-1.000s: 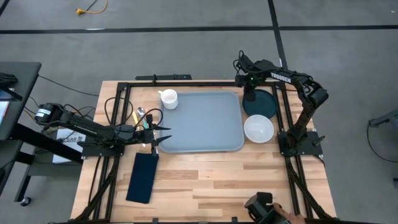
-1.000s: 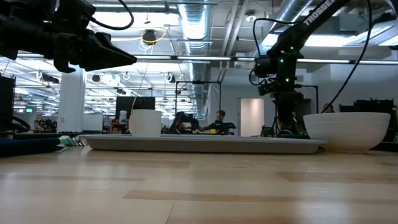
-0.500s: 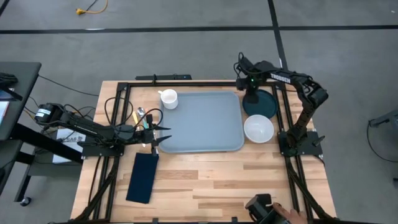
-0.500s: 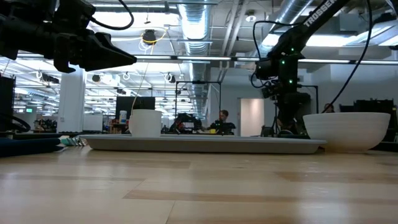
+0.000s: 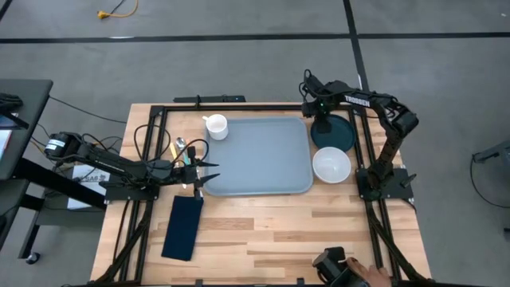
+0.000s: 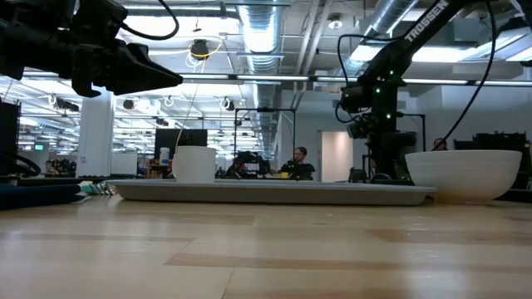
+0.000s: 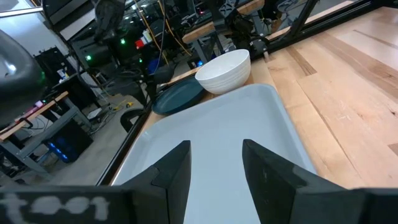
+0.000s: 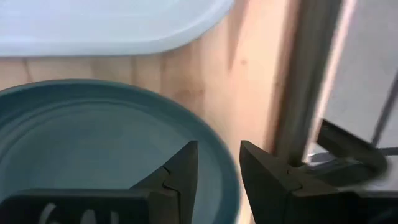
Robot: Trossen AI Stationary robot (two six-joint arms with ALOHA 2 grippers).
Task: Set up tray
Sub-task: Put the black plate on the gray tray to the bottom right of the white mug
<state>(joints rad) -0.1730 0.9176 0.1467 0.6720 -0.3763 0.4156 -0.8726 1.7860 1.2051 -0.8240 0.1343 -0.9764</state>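
The grey-blue tray [image 5: 255, 155] lies flat in the middle of the table. To its right a dark teal plate [image 5: 336, 134] rests on the wood, with a white bowl [image 5: 331, 165] just nearer. My right gripper [image 8: 219, 163] points down over the plate's far left rim [image 8: 214, 149], open, one finger on each side of the rim; I cannot tell whether it touches. My left gripper [image 7: 214, 163] hovers level over the tray's left edge [image 5: 209, 171], open, with nothing between its fingers. A white cup [image 5: 216, 126] stands by the tray's far left corner.
A folded navy napkin [image 5: 183, 227] lies near the left front of the table. Cutlery [image 5: 182, 150] lies left of the tray, beside my left arm. Black frame rails [image 5: 370, 135] run along the table's sides. A person's hand [image 5: 370, 275] shows at the near edge.
My right gripper has sunk a little toward the teal plate and rolled about its own axis while still pointing down. The plate, tray and bowl have not moved.
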